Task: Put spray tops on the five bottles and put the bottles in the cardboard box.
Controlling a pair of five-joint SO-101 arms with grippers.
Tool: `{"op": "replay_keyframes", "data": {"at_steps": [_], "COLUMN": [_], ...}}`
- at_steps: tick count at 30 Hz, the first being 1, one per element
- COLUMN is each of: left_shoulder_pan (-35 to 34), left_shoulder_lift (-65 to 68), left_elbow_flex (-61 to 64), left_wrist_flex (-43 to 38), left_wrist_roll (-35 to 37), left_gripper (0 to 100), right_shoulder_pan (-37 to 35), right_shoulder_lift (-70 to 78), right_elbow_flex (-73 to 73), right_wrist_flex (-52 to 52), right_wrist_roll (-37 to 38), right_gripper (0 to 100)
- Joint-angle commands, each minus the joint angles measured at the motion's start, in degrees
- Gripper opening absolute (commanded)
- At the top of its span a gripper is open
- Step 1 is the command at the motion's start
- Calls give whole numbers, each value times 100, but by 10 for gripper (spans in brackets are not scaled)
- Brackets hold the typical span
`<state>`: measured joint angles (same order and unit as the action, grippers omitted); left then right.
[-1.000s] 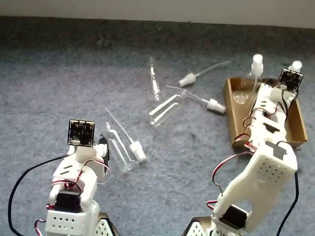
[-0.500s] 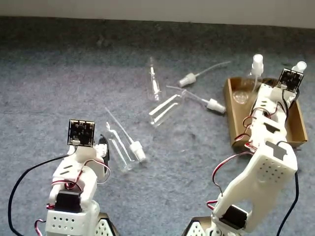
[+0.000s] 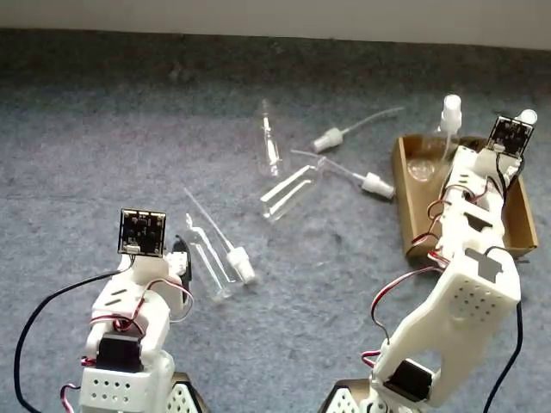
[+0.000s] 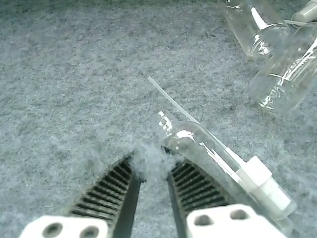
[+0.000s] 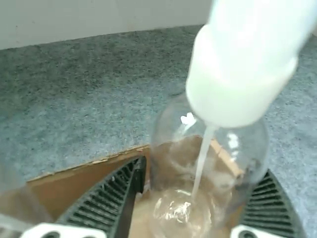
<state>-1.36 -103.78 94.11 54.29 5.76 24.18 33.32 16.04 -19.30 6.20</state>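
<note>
Left gripper [image 4: 151,166] sits low at 7 o'clock of the table [image 3: 103,129], fingers [image 4: 114,188] slightly apart with bare carpet between them, gripping nothing. The left wrist view gives that gap; in the high view the fingers are just a dark lump under the camera board. Just beside one finger lies the near bottle [image 4: 195,141]: clear, on its side, neck open. The near spray top [image 4: 262,184] lies along it, not fitted, its thin tube poking out past the neck. At 1 o'clock from it lies the middle bottle [image 3: 288,191], and at 12 o'clock beyond that the far bottle [image 3: 269,148], both clear, flat and uncapped. A loose spray top [image 3: 375,183] lies at the box's left side, and a second loose spray top [image 3: 330,138] lies at 11 o'clock from it, long tube trailing. The cardboard box [image 3: 403,206] is at 2 o'clock of the table, with a standing bottle [image 3: 448,116] upright inside, white top on. Right gripper [image 5: 204,167] is over the box's far end, fingers clamped either side of the held bottle [image 5: 225,148], clear and upright with a white fitted top [image 5: 247,64] and its tube running down inside. The right wrist view gives that grip; the high view has the white cap past the camera board.
</note>
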Motion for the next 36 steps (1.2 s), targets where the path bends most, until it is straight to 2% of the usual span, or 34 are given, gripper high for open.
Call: {"op": "replay_keyframes", "data": {"at_steps": [1, 6, 14, 36], "left_shoulder_pan": [-13, -13, -13, -13], "left_shoulder_lift": [-75, -75, -75, -75], "left_elbow_flex": [-22, -22, -22, -22], "left_wrist_flex": [-123, -123, -123, -123], "left_wrist_roll": [-9, -9, -9, -9], "left_gripper": [11, 11, 11, 11], "right_shoulder_pan": [189, 154, 171, 136], "right_shoulder_lift": [-321, -892, -1332, -2774], "right_elbow_flex": [84, 277, 330, 321], "right_wrist_flex": [215, 1051, 1367, 3600], "right_wrist_roll": [35, 35, -9, -9], "right_gripper": [289, 330, 330, 330]}}
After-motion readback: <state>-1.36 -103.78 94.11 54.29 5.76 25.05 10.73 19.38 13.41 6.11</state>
